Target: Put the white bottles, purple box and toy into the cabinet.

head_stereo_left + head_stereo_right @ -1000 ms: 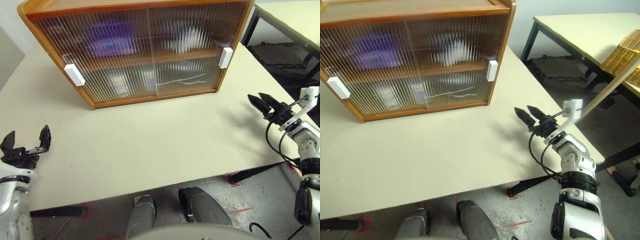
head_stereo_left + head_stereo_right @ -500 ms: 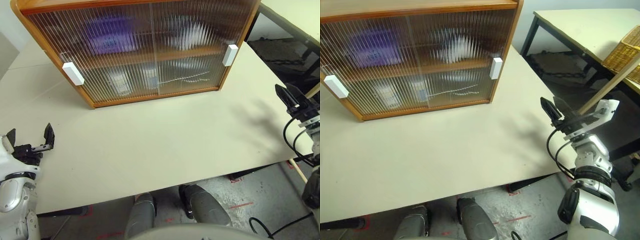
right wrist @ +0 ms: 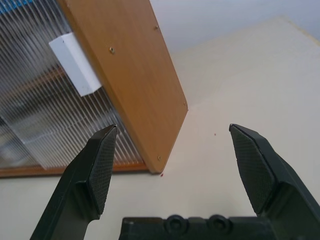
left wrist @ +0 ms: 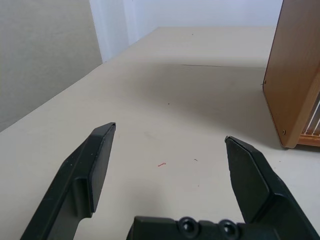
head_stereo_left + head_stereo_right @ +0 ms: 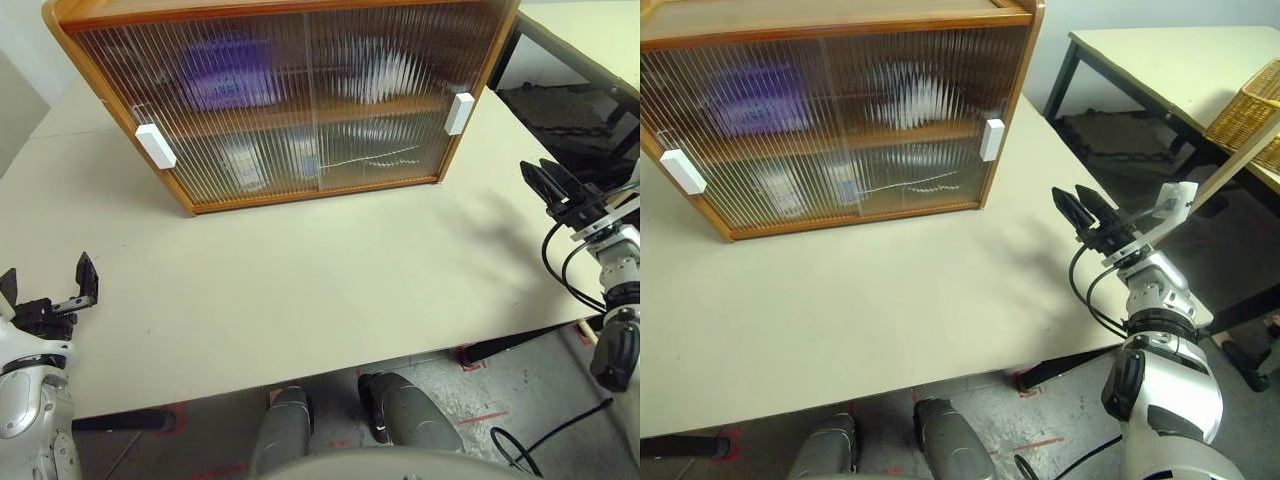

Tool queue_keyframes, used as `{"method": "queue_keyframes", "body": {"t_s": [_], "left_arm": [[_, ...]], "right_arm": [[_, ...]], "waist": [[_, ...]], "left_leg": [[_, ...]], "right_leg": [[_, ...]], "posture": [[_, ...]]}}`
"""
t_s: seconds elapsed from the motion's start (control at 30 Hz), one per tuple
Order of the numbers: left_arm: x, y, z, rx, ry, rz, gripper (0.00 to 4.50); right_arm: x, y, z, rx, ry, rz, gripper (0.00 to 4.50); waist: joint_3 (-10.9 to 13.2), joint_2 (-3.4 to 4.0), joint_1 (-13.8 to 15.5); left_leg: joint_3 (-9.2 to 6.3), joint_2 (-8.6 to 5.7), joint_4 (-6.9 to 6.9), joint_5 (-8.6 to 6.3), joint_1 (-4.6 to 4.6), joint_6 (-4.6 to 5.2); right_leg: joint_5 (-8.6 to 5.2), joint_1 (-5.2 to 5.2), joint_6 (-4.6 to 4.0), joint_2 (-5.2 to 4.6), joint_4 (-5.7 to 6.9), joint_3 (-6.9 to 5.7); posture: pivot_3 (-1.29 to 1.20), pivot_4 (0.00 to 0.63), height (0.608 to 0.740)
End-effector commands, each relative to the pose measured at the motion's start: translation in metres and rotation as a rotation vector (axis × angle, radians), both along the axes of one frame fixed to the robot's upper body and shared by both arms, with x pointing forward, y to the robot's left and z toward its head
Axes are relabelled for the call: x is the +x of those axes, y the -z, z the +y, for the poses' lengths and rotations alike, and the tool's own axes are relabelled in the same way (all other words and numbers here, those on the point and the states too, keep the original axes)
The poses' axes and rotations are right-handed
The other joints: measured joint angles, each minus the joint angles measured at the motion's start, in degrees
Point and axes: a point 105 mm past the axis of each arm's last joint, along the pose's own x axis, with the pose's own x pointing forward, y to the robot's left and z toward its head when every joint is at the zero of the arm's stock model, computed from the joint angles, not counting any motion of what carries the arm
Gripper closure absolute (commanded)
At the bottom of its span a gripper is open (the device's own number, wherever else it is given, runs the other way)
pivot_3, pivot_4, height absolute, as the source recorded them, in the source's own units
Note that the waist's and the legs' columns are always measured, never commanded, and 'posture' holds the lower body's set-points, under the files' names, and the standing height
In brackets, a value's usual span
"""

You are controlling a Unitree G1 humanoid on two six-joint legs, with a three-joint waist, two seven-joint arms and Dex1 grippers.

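Seemingly finished: cabinet [image 5: 290, 100] doors shut, table [image 5: 300, 290] bare.
Behind ribbed doors blur purple box [image 5: 225, 88] and pale toy [image 5: 385, 75] above, bottles [image 5: 240, 165] below; left gripper [image 5: 48, 290] and right gripper [image 5: 1087, 212] hang spread, empty.

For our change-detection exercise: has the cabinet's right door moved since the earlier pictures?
No. Its white handle still sits at the right edge of the cabinet.
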Motion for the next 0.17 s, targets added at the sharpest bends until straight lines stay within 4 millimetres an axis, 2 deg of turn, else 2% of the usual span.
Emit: {"method": "queue_keyframes", "body": {"t_s": [0.03,0.17], "left_arm": [[0.0016,0.0045,0.0016,-0.001,0.009,0.02,0.0],[0.005,0.0025,0.0046,-0.001,0.01,0.01,0.0]], "right_arm": [[-0.0062,0.0054,-0.0051,-0.019,0.003,0.015,0.03],[-0.0085,0.0079,-0.0077,-0.018,0.013,0.021,0.03]], "waist": [[-0.01,0.0,0.0],[-0.1,0.03,-0.04]], "left_leg": [[0.0,0.0,0.02,0.0,0.01,0.0],[0.04,-0.03,0.1,0.01,0.09,0.01]], "right_leg": [[0.01,0.01,0.0,0.0,0.01,0.0],[0.02,0.06,0.01,0.0,0.1,-0.02]], "posture": [[-0.12,0.091,0.74],[-0.13,0.086,0.74]]}}
